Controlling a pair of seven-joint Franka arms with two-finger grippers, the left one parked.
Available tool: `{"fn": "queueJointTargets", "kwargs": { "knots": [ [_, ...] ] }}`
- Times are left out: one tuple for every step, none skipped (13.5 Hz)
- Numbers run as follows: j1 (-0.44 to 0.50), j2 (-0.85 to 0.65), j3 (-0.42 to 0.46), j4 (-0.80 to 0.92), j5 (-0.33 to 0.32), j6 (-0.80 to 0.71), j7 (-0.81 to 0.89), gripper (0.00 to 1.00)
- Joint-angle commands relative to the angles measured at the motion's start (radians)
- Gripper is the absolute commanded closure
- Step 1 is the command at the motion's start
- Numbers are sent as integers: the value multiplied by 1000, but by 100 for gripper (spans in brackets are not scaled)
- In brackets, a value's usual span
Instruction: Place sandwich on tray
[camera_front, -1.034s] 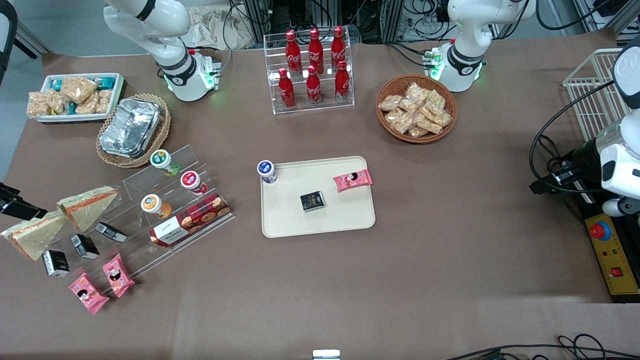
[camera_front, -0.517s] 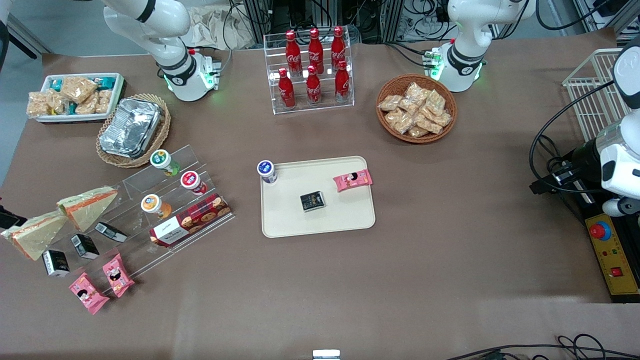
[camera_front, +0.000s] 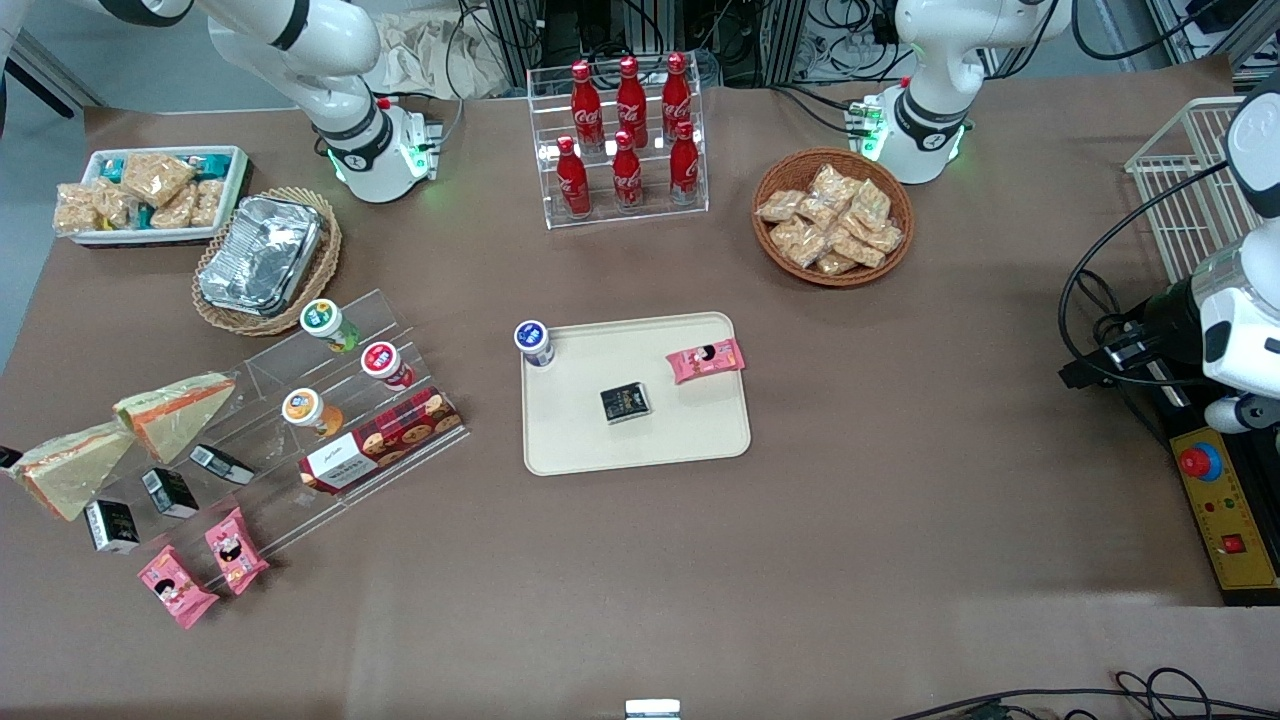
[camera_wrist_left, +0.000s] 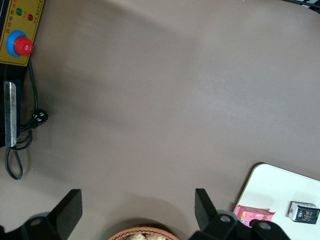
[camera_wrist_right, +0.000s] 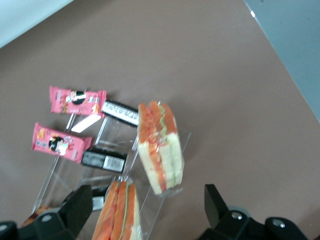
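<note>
The sandwich (camera_front: 70, 468) is a three-cornered wedge of pale white bread in clear plastic wrap, with a thin red-orange and green stripe of filling. It leans on the clear plastic step rack (camera_front: 300, 430) at the working arm's end of the bench (camera_front: 900, 520). Nothing is holding it. Just beside it, a bit farther from the front camera, sits a second wrapped wedge with a wider orange band (camera_front: 175, 400). That is not the one we want.

The gripper (camera_wrist_right: 146, 192) hangs above the two wedges. Its fingers (camera_wrist_right: 82, 200) are wide open and hold nothing. I think the arm is at the reaching step, getting lined up for the grab.

Next, the gripper needs to sit right over the thin-striped wedge and come down. The fingers should close gently so they do not squash the soft bread or bump the other wedge.

The big flat cream tray (camera_front: 690, 440) is well apart, in the middle of the bench. It already holds a small black box (camera_front: 626, 402), a pink snack packet (camera_front: 706, 360) and a little blue-capped bottle (camera_front: 534, 342). The bare part nearer the front camera looks like a good landing spot.
</note>
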Motion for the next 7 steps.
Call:
{"fn": "queueJointTargets", "kwargs": {
  "knots": [
    [-1, 49, 2, 12, -3, 57, -4, 1],
    [-1, 67, 3, 12, 0, 89, -4, 1],
    [-1, 89, 3, 11, 7, 120, -4, 1],
    [-1, 99, 3, 11, 17, 131, -4, 1],
    [-1, 104, 3, 11, 17, 137, -9, 1],
    [-3, 115, 3, 11, 17, 155, -12, 1],
    [-6, 126, 3, 11, 17, 172, -16, 1]
  ]
}}
